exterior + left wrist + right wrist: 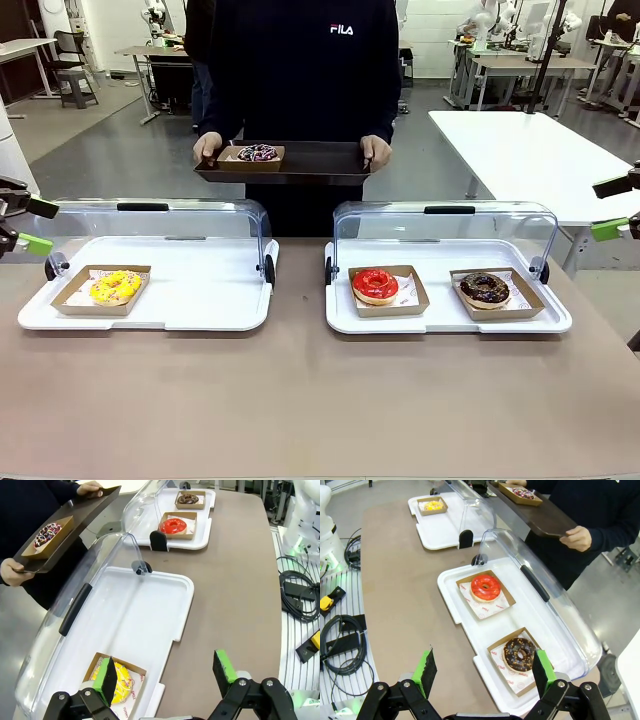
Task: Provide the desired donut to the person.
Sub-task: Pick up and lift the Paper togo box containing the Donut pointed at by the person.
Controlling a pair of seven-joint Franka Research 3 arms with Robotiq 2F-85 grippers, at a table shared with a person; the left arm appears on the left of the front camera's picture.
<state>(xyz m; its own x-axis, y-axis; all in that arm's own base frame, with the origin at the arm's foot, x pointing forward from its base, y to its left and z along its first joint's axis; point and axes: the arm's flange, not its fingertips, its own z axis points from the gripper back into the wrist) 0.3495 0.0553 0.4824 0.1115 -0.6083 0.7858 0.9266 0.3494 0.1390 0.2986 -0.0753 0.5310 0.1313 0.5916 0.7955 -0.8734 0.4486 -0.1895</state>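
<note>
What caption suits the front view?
Person holds tray with sprinkled donut; yellow donut, red donut, chocolate donut sit displayed.

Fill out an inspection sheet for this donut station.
Surface: brown table, bare in front of the trays.
Job's things: yellow donut in left tray; red donut and chocolate donut in right tray; clear lids raised; person holds a dark tray with a sprinkled donut.
Clutter: nothing seen.
Grippers: left gripper and right gripper open, empty.
Cables: black cables beside the table.
Surroundings: white table at far right.
</note>
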